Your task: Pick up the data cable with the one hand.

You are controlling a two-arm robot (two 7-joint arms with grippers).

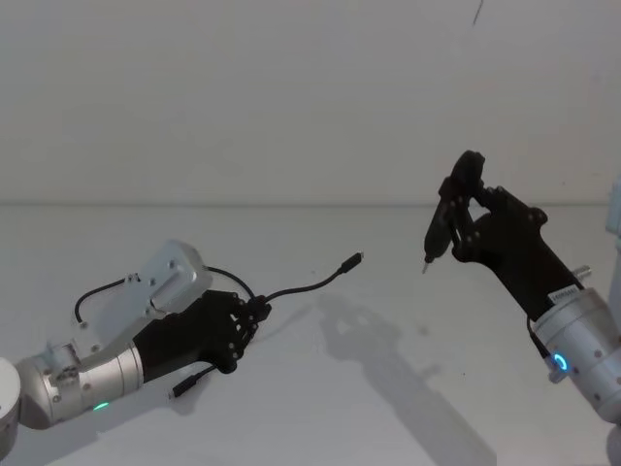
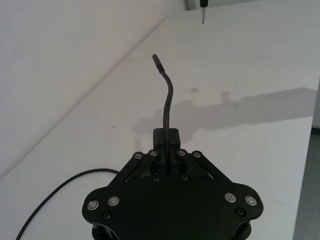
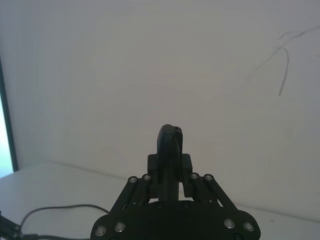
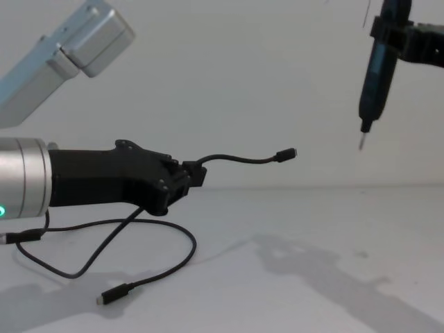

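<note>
The data cable is a thin black line, and my left gripper is shut on it near one end. That short end juts forward into the air, with its small plug beyond the fingers. In the chest view the left gripper hovers above the table while the cable's remaining length droops in a loop, its other plug lying on the surface. The left wrist view shows the cable rising from between the left gripper's closed fingers.
My right gripper is raised at the right, shut on a black pen-shaped tool whose metal tip points down. The white table runs back to a plain white wall, with the arms' shadows falling across it.
</note>
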